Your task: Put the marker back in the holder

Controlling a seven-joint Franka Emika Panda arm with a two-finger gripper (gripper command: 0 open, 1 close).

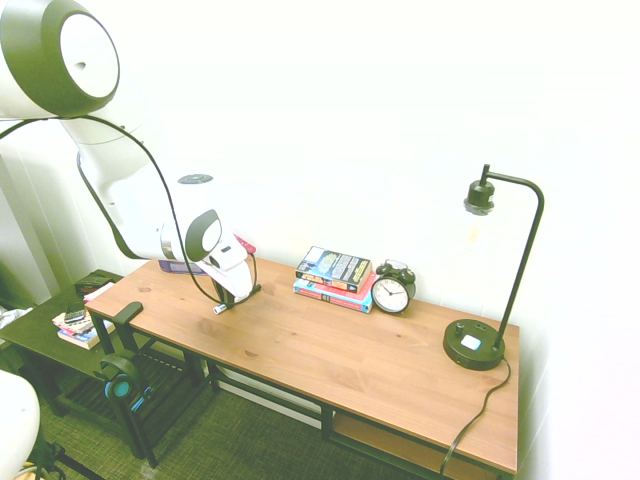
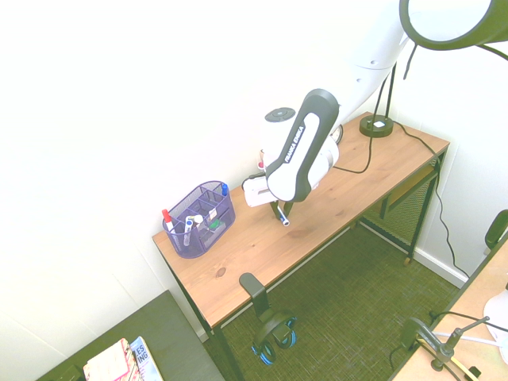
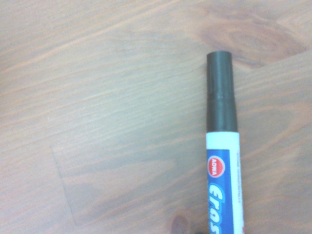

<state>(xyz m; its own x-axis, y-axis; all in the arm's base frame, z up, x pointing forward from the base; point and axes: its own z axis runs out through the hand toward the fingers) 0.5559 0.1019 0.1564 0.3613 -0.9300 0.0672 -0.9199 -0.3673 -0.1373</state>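
Note:
The marker, a white barrel with a blue label and a black cap, lies low on the wooden table. My gripper reaches down at the table's left part with its fingers closed in on the marker's barrel. One end of the marker sticks out below the fingers. The holder, a purple mesh organiser with red- and blue-capped pens in it, stands near the table's end by the wall, a short way from my gripper. In the first exterior view only a purple strip of the holder shows behind the arm.
A stack of books and a black alarm clock stand by the wall mid-table. A black desk lamp is at the far end. Headphones hang from a hook at the table's edge near the holder.

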